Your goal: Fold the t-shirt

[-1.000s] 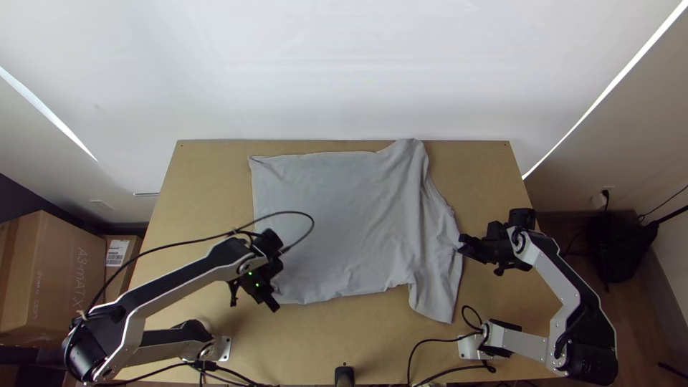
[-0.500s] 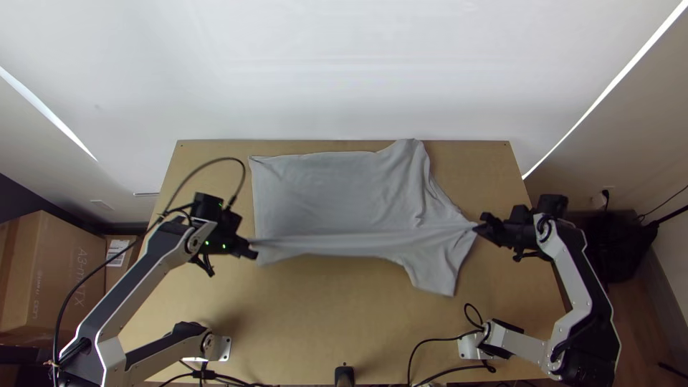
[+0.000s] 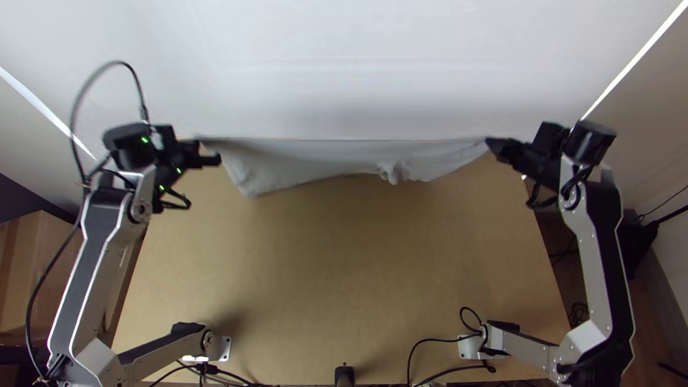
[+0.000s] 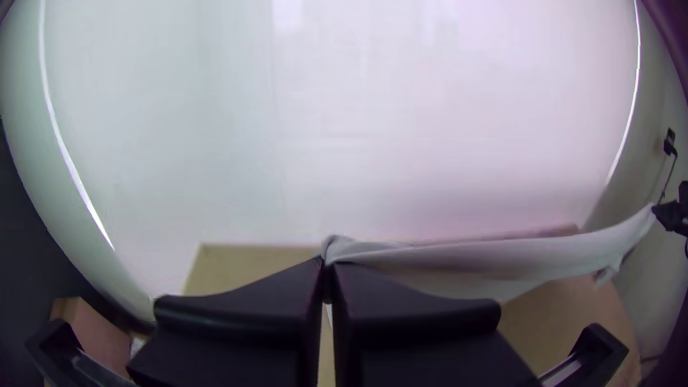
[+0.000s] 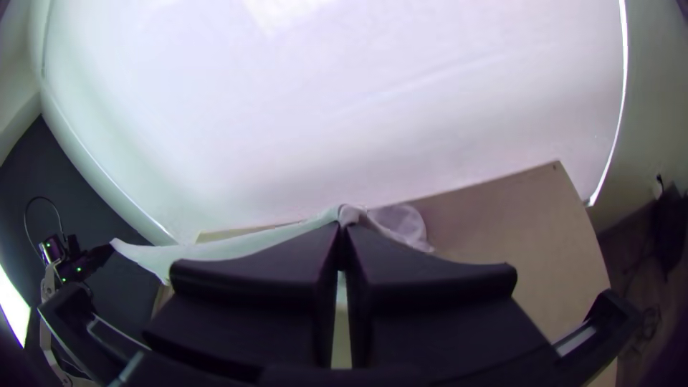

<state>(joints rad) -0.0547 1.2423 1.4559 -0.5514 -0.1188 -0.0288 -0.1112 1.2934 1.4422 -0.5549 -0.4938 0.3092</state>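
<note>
Seems midway through setting up a fold, with t-shirt (image 3: 308, 162) held taut between left tool (image 4: 328, 265) and right tool (image 5: 342, 228), both pinching cloth, at far side of worktop (image 3: 337, 265); next, probably needs lowering evenly, then doubling over.

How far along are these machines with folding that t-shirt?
Done: the left gripper and right gripper are both shut on the t-shirt.
In hand: it is stretched between them near the far edge of the table, its loose part hanging down.
Left: probably laying it down and folding it; I can't make out a neat fold.
</note>
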